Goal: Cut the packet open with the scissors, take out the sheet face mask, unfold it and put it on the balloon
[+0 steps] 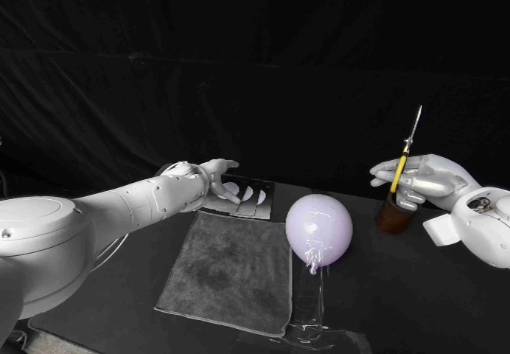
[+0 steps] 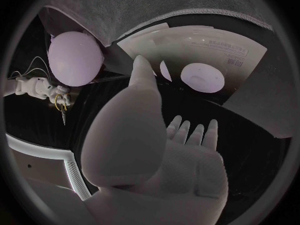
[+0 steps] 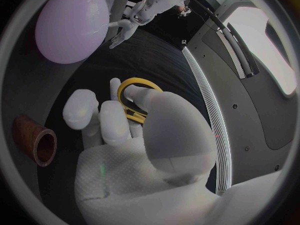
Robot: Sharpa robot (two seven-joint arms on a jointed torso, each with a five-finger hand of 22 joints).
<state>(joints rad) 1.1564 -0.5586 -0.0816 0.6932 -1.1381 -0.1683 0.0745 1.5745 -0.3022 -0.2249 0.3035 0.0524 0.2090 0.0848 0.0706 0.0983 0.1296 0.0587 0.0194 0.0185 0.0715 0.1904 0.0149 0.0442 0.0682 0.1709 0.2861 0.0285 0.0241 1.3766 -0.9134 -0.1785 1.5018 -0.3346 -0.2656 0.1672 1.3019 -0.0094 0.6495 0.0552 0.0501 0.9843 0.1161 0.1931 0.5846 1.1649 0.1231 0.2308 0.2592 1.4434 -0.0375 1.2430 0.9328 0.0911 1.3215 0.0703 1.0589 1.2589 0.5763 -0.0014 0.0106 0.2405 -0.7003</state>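
Three overlapping black-and-white face mask packets lie flat on the table at the far end of a grey towel (image 1: 228, 273); they also appear as the packets (image 2: 200, 50) in the left wrist view. My left hand (image 1: 213, 177) hovers at their left edge with fingers spread, holding nothing. A pale purple balloon (image 1: 319, 227) stands on a clear stand (image 1: 308, 313) to the right of the towel. My right hand (image 1: 425, 181) grips the yellow-handled scissors (image 1: 404, 151) with the blades pointing up. The yellow handle loops (image 3: 134, 100) sit round my right fingers.
A brown cup (image 1: 396, 217) stands just below my right hand, right of the balloon. The cup (image 3: 37, 142) also shows beside my right palm. The black table (image 1: 425, 295) spreads out to the right of the stand.
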